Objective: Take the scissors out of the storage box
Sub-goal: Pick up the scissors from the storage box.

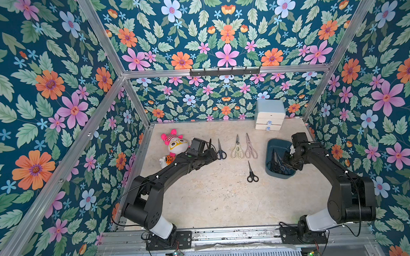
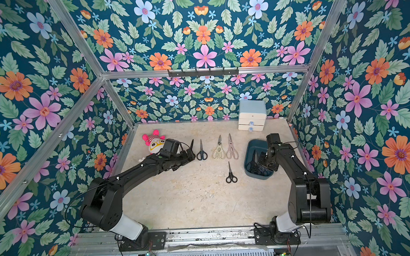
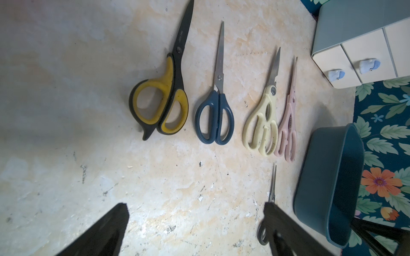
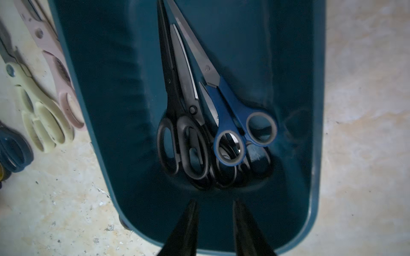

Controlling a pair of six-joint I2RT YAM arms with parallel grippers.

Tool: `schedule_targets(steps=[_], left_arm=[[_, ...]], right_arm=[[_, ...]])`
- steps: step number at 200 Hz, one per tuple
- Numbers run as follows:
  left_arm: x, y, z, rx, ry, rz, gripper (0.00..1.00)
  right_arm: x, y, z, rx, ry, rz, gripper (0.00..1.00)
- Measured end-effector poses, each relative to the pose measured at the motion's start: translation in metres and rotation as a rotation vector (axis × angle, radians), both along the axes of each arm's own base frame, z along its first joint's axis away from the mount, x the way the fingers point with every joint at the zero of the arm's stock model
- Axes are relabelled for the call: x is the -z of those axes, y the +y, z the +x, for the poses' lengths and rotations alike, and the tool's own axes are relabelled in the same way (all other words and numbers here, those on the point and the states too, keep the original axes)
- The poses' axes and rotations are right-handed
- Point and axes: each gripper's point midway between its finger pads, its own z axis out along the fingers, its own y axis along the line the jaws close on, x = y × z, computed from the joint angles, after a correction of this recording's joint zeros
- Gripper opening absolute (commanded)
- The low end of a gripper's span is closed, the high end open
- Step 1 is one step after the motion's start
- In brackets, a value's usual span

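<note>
The teal storage box [image 1: 269, 152] stands at the right of the table. In the right wrist view it [image 4: 111, 88] holds a blue-handled pair of scissors [image 4: 233, 110] lying on top of black-handled pairs [image 4: 182, 137]. My right gripper [image 4: 215, 202] hovers over the handle end of the box, jaws a little apart, with nothing between them. Several scissors lie on the table: yellow-black [image 3: 164, 97], dark-blue [image 3: 216, 110], cream [image 3: 261, 126], pink [image 3: 288, 135] and a small black pair [image 1: 251, 172]. My left gripper [image 3: 195, 206] stands wide open and empty beside the yellow-black pair.
A plush toy [image 1: 174, 146] lies at the back left behind my left arm. A pale-blue and white two-drawer cabinet [image 1: 269, 115] stands at the back right, close behind the box. A black hook rail [image 1: 224, 71] hangs on the back wall.
</note>
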Motion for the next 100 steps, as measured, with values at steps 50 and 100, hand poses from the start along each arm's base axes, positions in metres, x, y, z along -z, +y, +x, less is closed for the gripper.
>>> schedule_targets(steps=[50,100], left_arm=[[0.001,-0.001,-0.005,0.004,0.014,0.004,0.99],[-0.002,0.006,-0.011,-0.016,0.003,0.013,0.99]], right_arm=[[0.022,0.003,0.008,-0.024,0.011,0.015,0.27],[0.033,0.007,0.015,-0.040,0.011,0.033,0.27]])
